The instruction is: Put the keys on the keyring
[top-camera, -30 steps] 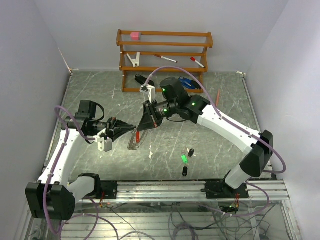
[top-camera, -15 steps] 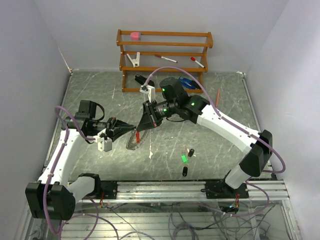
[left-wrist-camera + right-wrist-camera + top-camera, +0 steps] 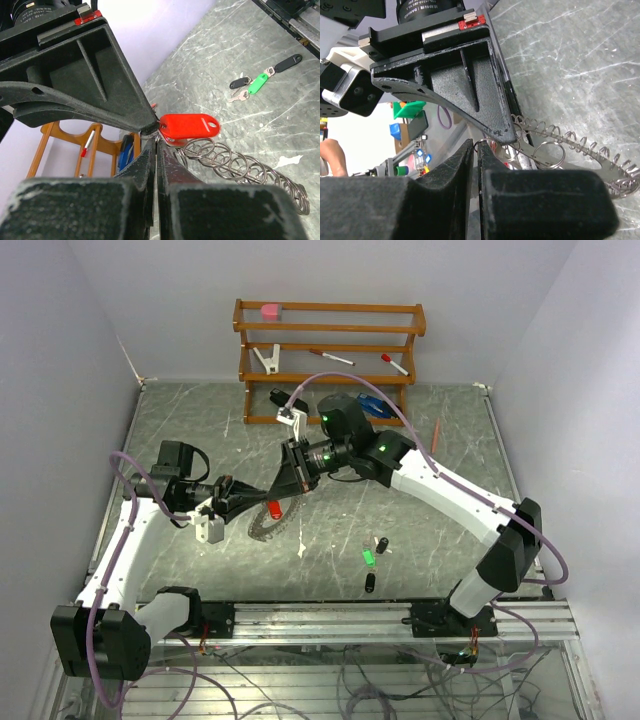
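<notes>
My left gripper point(image 3: 262, 498) is shut on one end of the keyring point(image 3: 265, 528), a chain of small silvery loops point(image 3: 240, 167) that sags from the tips point(image 3: 157, 137) well above the table. My right gripper point(image 3: 276, 496) meets it tip to tip. Its jaws point(image 3: 476, 145) stand a hair apart, pinching the small wire ring of the red key point(image 3: 190, 126), which sticks out beside the keyring's top point(image 3: 570, 145). A green key point(image 3: 368, 557) and two black keys point(image 3: 381, 543) point(image 3: 369, 583) lie on the table to the right.
A wooden rack point(image 3: 328, 360) stands at the back with clips, markers and a pink thing on its shelves. A blue object point(image 3: 372, 408) lies behind the right arm. An orange pencil point(image 3: 437, 435) lies at the right. A white scrap point(image 3: 301, 551) is near the keyring.
The keyring has swung out and hangs wider and lower under the grippers. The right arm has shifted slightly back and left. The red key stays at the meeting tips.
</notes>
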Robot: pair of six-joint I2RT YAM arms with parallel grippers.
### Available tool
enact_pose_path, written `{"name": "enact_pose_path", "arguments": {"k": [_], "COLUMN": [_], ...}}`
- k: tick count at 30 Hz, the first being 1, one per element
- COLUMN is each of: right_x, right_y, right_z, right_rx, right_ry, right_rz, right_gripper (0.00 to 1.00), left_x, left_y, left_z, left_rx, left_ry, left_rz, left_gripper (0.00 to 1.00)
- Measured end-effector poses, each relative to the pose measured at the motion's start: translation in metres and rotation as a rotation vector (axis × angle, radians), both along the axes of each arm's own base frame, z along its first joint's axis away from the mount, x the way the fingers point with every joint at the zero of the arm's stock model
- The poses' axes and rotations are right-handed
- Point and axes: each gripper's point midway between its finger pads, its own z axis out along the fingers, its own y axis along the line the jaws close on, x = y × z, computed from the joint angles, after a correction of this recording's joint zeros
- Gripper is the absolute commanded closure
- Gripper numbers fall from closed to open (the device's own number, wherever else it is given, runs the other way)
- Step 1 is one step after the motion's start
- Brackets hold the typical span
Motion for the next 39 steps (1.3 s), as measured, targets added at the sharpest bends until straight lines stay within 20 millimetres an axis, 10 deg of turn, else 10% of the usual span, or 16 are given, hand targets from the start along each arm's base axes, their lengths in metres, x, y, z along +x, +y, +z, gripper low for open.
{"name": "enact_pose_path", "arguments": {"k": [39], "right_x": [-0.001], "right_y": [0.006], "right_z": [-0.006], "right_rx": [0.015], "right_ry": [0.101], "right_rz": [-0.047], "right_gripper": [0.80], "left_x": [0.003], "left_y": [-0.001], "left_z": [-0.011], "left_rx": [0.011], "left_ry": [0.120], "left_rz": [-0.002], "left_gripper": [0.93]}}
